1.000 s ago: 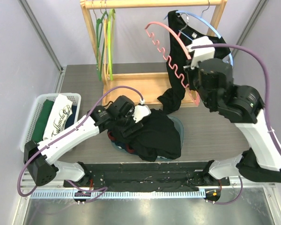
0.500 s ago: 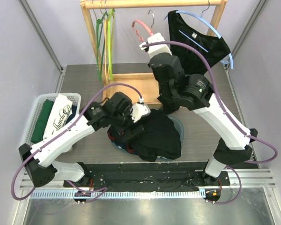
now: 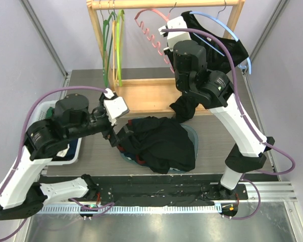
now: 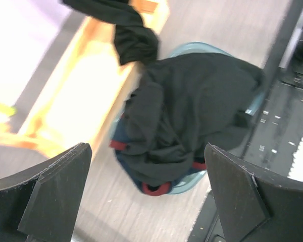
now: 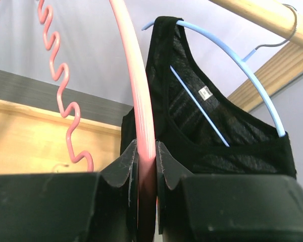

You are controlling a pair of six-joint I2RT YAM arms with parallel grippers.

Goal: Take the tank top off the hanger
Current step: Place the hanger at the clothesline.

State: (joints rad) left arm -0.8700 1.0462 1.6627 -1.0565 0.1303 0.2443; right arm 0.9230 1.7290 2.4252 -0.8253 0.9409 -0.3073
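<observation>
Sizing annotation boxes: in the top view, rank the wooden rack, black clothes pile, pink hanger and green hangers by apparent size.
1. wooden rack
2. black clothes pile
3. pink hanger and green hangers: too alike to rank

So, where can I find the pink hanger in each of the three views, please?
Top external: the pink hanger is at upper centre, just below the rack's top rail.
Left wrist: it is not in this picture.
Right wrist: at centre, its smooth bar rises out of the shut right claw; its wavy bar is at upper left.
Shared landmark: the wooden rack shows in all three views.
</observation>
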